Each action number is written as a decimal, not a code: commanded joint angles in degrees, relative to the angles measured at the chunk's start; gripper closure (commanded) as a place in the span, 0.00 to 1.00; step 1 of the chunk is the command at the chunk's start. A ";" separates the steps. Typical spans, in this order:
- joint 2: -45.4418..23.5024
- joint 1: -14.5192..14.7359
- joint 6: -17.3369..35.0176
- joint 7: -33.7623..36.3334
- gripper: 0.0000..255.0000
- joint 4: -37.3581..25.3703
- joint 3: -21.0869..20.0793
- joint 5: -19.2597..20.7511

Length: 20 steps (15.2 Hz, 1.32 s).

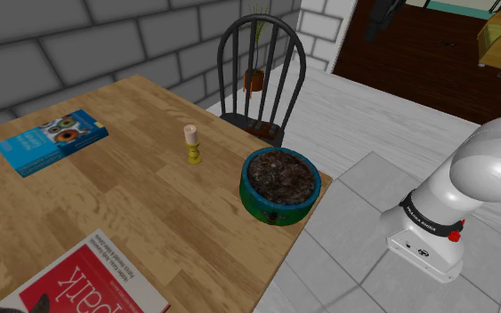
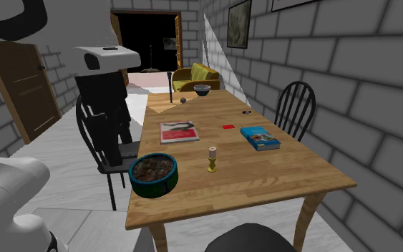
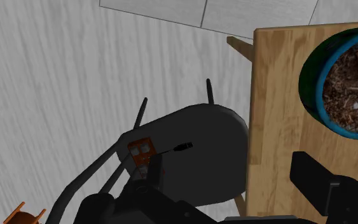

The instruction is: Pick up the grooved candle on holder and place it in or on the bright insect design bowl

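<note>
Gripper (image 3: 199, 191) wide open over the chair (image 3: 199, 143)

I see the two black fingers (image 3: 327, 184) standing far apart, holding nothing. Under them is the seat of a black chair, just off the edge of the wooden table (image 3: 276, 127). The bowl (image 3: 320, 95), blue on the rim and green outside, sits on the table close to one finger. It is full of brown bits. Past the bowl, farther from the gripper, the pale candle (image 1: 190, 133) stands straight up on its little yellow holder (image 1: 193, 156), not touching the bowl. A blue book (image 1: 52, 140) lies even farther off.
</note>
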<state>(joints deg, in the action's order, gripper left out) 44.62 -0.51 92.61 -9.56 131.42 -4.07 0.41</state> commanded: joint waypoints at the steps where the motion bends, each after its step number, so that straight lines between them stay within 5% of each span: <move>1: 0.00 0.00 0.00 0.00 0.00 0.00 0.00 0.00; 12: -12.86 1.80 11.50 14.80 0.00 -0.21 -11.62 -5.89; 20: -26.94 1.89 19.13 26.09 0.00 -5.98 -19.83 -5.70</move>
<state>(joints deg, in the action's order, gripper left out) 19.95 1.53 110.35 15.09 126.19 -22.93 -5.63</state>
